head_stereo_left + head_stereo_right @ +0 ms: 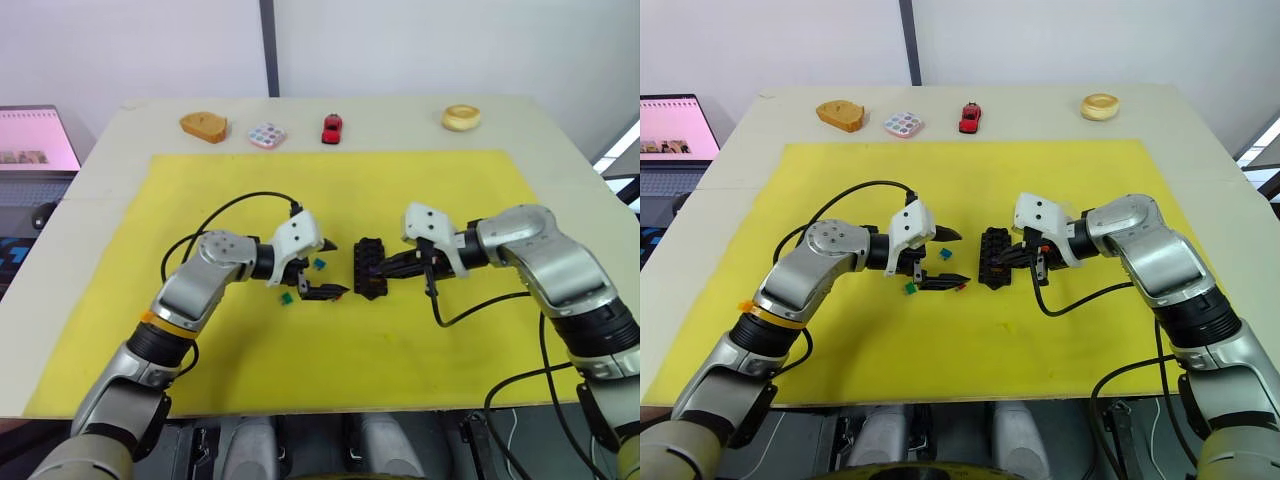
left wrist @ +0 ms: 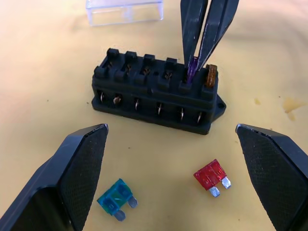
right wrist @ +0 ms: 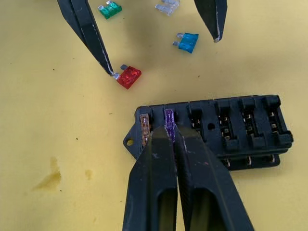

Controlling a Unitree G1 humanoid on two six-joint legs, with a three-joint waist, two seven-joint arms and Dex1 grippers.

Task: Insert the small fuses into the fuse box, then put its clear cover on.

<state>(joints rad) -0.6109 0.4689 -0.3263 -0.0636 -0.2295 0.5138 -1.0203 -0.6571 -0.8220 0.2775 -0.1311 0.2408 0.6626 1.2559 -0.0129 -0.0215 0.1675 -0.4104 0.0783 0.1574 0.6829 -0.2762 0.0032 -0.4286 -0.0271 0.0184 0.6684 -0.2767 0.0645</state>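
The right gripper pinches the purple fuse in the fuse box, in the second slot, beside the seated amber fuse. Opposite, the left gripper is spread wide, with the red fuse and teal fuse between its fingers. Beyond the box lies the clear cover.

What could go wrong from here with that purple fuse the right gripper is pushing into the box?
The right gripper is shut on the purple fuse, which sits in the fuse box slot beside the amber fuse. If it is tilted, its blades may bend or jam. The box looks unheld, so pushing could slide it. The open left gripper has a fingertip near the red fuse and could flick it away.
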